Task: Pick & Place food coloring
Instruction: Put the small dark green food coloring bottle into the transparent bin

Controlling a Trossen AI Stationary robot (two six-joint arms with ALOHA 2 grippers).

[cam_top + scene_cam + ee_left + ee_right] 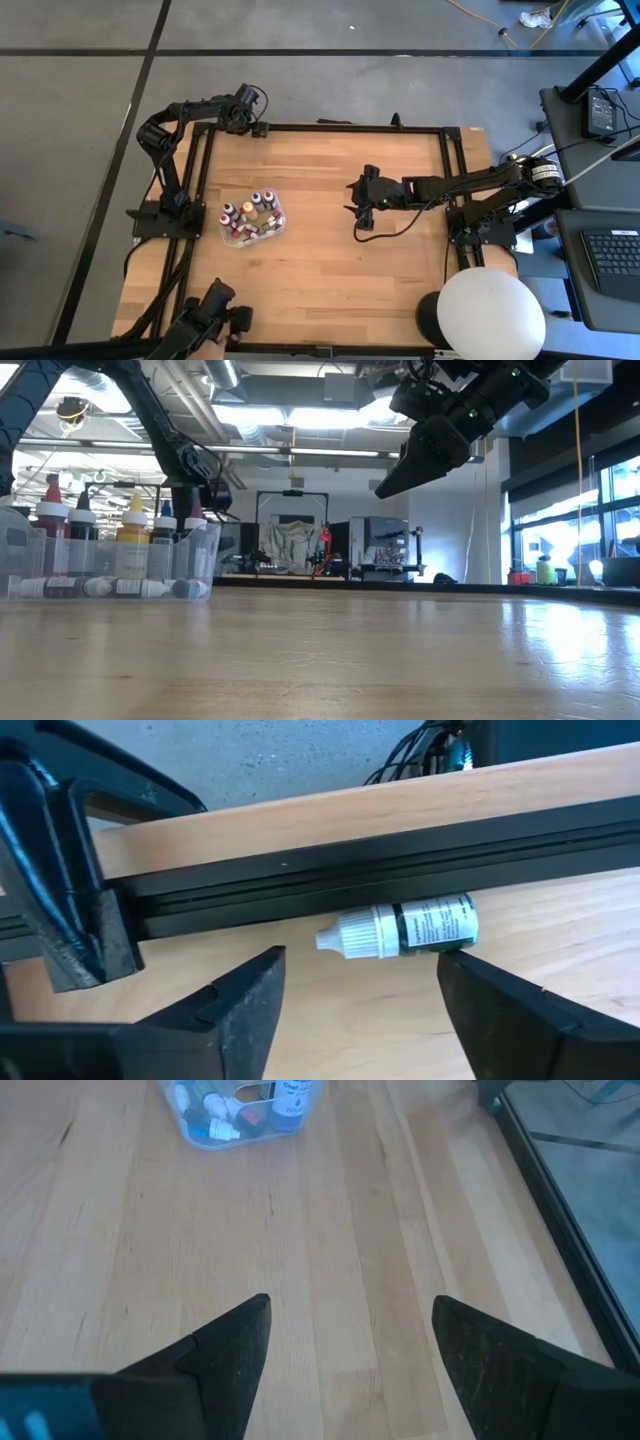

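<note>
A lone bottle (400,929) of food coloring, dark with a white cap, lies on its side right under the left wrist camera, touching the black frame rail (330,850) at the table's edge. The left gripper (360,990) hangs over it with its fingers spread wide on either side, holding nothing.

The other bottles (253,213) stand and lie packed in the clear tray (278,224), well apart from that rail, out on the bare wooden table (320,260). The right gripper (352,203) hovers above the wood beside the tray, on the side away from the left arm's base, jaws wide apart and empty. Nothing lies between it and the tray.

Beyond the table's far edge the room shows ceiling lights, workbenches and machines (385,550).
</note>
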